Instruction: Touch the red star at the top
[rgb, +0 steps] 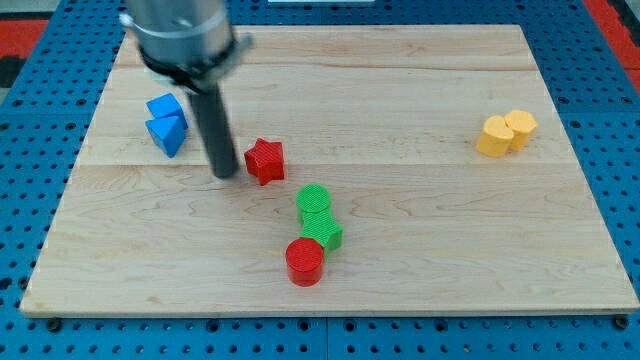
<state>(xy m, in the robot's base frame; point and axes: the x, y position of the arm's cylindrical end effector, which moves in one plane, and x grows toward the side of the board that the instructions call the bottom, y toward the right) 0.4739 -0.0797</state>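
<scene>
The red star (265, 160) lies left of the board's middle. My tip (225, 174) rests on the board just to the star's left, a small gap between them; the dark rod rises from it toward the view's top left. Two blue blocks, a cube (163, 107) and a triangle-like one (168, 134), sit touching each other further left of the rod.
A green cylinder (313, 198), a green star-like block (323, 231) and a red cylinder (305, 262) form a close cluster below the red star. Two yellow blocks (505, 132) sit together at the view's right. The wooden board (400, 90) lies on a blue pegboard.
</scene>
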